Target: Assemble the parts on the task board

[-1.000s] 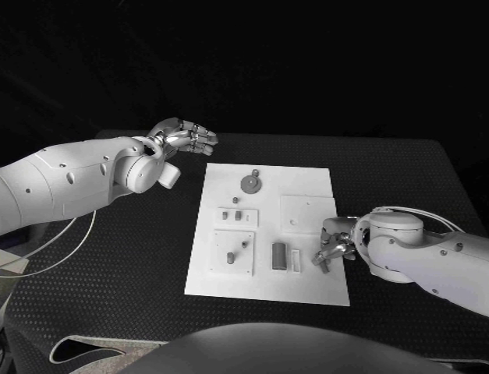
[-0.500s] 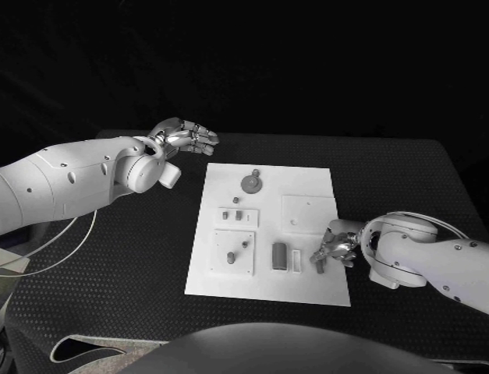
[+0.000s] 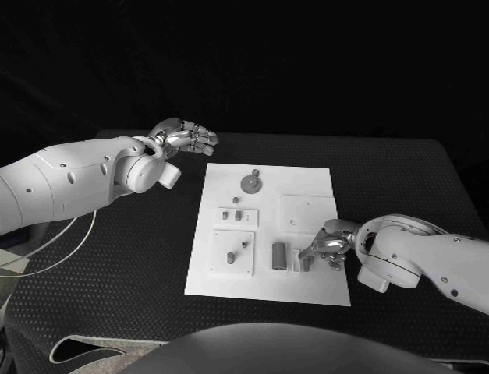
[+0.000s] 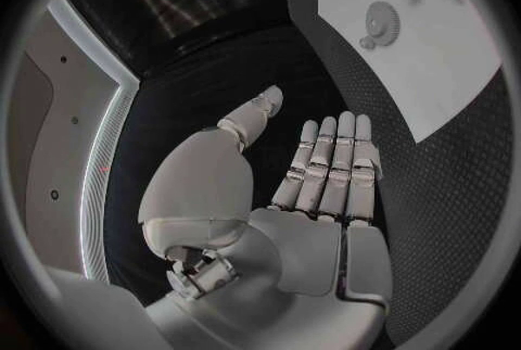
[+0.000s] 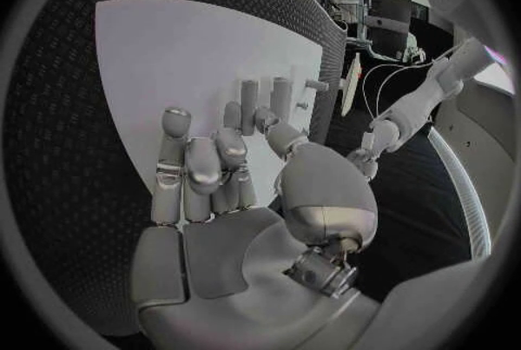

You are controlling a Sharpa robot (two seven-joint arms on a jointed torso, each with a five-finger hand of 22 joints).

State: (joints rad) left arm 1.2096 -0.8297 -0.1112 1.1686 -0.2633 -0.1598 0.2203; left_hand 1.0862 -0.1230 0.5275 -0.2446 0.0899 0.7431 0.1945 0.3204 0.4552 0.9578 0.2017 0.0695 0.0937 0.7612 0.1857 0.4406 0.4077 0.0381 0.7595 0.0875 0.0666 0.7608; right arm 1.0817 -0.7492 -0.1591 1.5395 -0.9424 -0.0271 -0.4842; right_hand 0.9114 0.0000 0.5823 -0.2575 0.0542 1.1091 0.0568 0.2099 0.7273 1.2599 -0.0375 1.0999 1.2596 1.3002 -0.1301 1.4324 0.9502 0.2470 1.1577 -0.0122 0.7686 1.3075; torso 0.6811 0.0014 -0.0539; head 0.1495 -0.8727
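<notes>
Here the silver right hand (image 3: 324,252) is poised, fingers curled and holding the small grey upright block (image 3: 279,255) on the white task board (image 3: 312,288); the spread left hand (image 3: 185,138) is held well apart.

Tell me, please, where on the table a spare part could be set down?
Bare black table lies right of the task board, beyond the right hand. Another patch lies left of the board, nearer than the left hand. The board's near half is crowded with parts.
</notes>
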